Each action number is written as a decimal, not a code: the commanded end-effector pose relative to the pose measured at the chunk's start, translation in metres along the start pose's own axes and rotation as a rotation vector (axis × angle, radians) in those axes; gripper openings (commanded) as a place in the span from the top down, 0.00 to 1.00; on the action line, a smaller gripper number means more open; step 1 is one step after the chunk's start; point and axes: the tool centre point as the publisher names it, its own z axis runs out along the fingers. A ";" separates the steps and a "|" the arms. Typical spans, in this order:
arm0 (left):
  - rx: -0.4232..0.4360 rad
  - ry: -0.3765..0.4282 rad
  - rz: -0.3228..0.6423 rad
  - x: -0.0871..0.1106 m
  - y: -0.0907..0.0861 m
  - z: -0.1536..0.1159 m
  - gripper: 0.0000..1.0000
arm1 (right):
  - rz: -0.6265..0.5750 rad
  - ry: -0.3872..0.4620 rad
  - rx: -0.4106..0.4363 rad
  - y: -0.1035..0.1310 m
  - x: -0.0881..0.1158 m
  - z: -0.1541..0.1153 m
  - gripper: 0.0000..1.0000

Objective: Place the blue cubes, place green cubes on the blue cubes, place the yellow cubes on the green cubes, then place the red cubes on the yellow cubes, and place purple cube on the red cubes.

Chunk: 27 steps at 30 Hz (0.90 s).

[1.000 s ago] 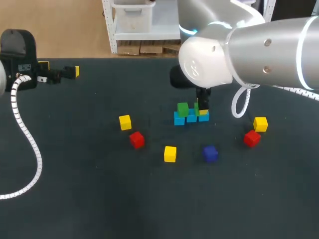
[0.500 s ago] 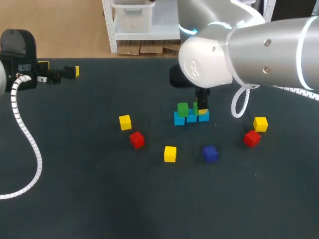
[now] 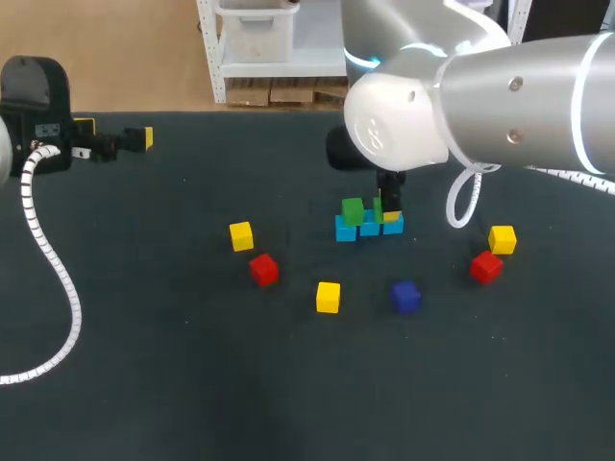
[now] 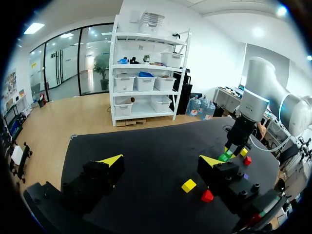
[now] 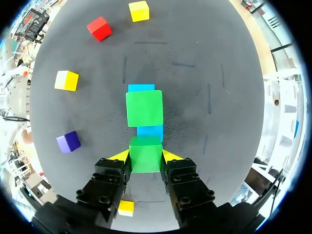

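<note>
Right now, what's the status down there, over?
Right jaws shut on green cube, over blue row. Left jaws open, parked aside; other green cube already stacked. Nothing blocking.

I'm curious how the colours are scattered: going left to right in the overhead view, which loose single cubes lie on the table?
left yellow cube → left red cube → middle yellow cube → purple cube → right red cube → right yellow cube

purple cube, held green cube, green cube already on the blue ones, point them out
purple cube (image 5: 68, 141): right wrist view, its top face
held green cube (image 5: 145, 155): right wrist view, middle of top face
placed green cube (image 5: 144, 108): right wrist view, middle of top face
</note>
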 end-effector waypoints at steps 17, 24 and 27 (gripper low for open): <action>0.033 -0.004 0.001 0.001 0.004 -0.001 0.00 | -0.001 -0.005 0.006 0.002 0.000 0.001 0.52; 0.033 -0.004 0.001 0.001 0.004 -0.001 0.00 | 0.002 -0.010 0.010 0.002 0.001 0.000 0.70; 0.033 -0.004 0.001 0.001 0.004 -0.001 0.00 | 0.001 -0.012 0.009 0.002 0.001 -0.001 0.74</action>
